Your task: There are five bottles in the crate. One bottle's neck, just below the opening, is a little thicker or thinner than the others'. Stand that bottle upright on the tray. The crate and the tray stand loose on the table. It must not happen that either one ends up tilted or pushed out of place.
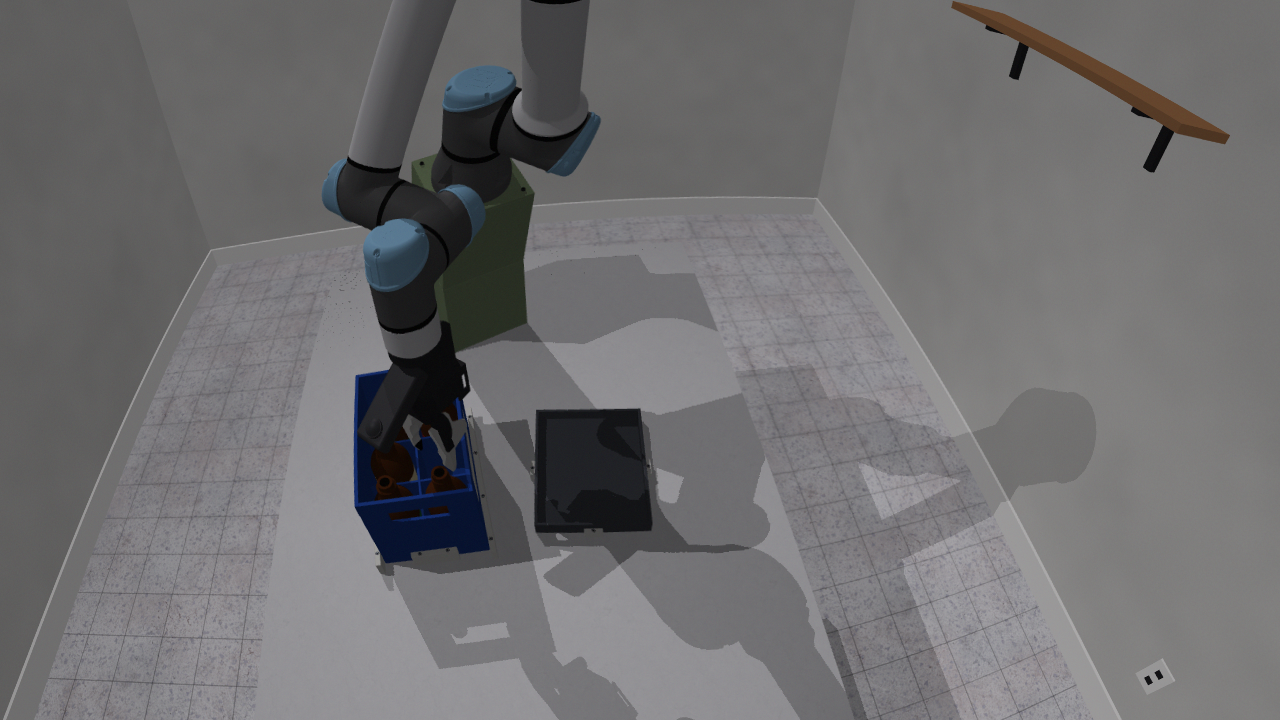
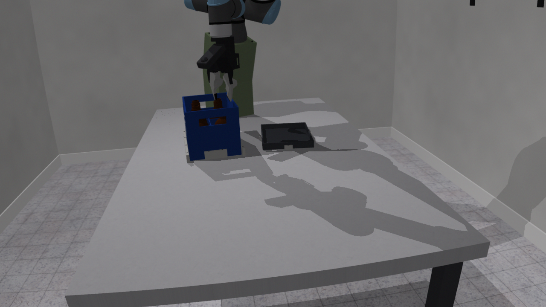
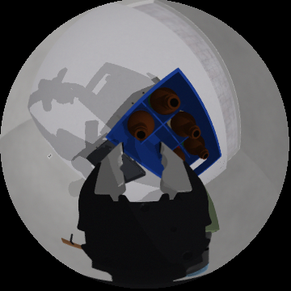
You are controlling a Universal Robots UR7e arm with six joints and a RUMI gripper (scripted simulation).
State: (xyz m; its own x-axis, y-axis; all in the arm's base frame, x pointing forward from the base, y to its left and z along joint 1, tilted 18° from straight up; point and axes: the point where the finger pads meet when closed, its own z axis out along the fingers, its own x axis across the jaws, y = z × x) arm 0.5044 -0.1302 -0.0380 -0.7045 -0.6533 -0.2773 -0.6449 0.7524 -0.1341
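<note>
The blue crate [image 1: 427, 534] [image 2: 211, 138] [image 3: 199, 99] holds five brown bottles, all upright. In the wrist view, two bottles [image 3: 165, 100] [image 3: 140, 123] stand at the end far from the arm base, two more [image 3: 183, 123] [image 3: 196, 145] along one side, and another bottle [image 3: 179, 153] is mostly hidden by a finger. I cannot tell which neck differs. My gripper [image 1: 435, 454] [image 2: 223, 99] [image 3: 141, 142] is partly open and empty, pointing down, with its tips around rim height over the crate's tray side, near the empty middle compartment. The black tray [image 1: 581, 465] [image 2: 273, 146] holds nothing.
The crate and tray stand on the grey table [image 1: 340, 644] [image 2: 160, 229], with a gap between them. Crate walls and inner dividers surround the bottles closely. The green robot base [image 1: 487, 295] [image 2: 244, 84] stands behind the crate. A wooden shelf [image 1: 1092, 71] hangs on the right wall.
</note>
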